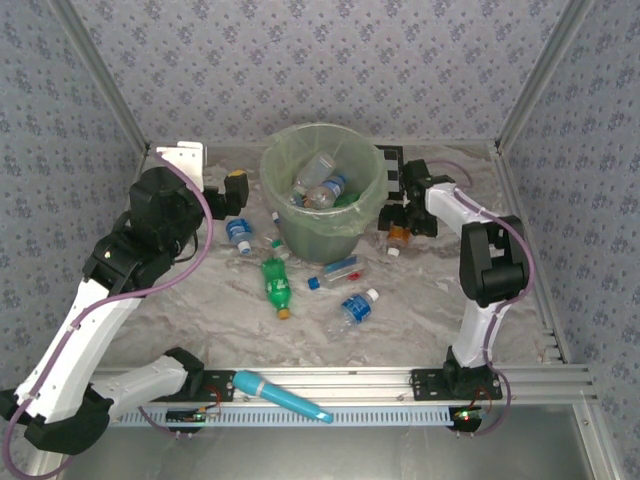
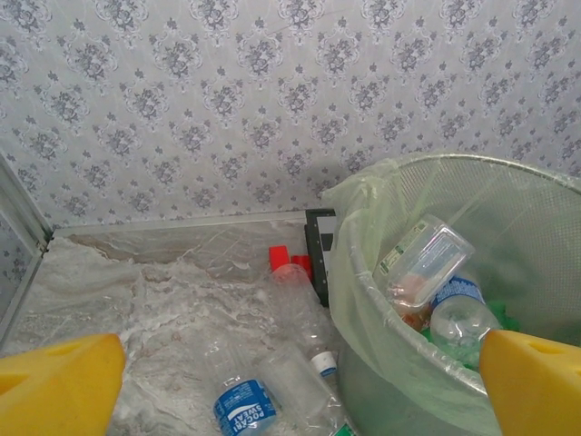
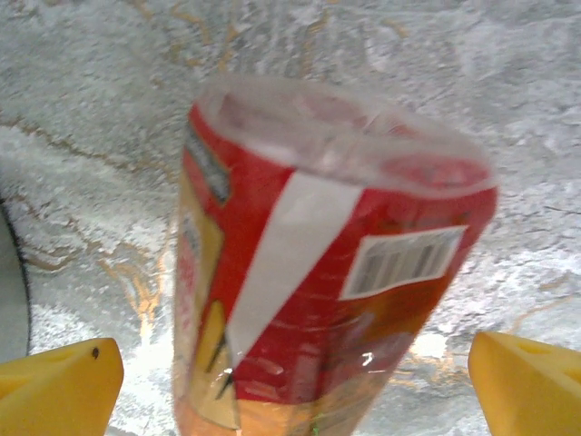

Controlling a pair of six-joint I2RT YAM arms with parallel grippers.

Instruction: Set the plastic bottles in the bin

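The red-labelled bottle (image 3: 327, 263) at mid-frame is straddled by the unclenched, empty right gripper (image 3: 295, 374); closing on it is judged due next.

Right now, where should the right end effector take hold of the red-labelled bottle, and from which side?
Across its labelled middle, from above. The red-labelled bottle lies on the table, its length running between the open fingers of the right end effector, so closing should pinch its round sides squarely.
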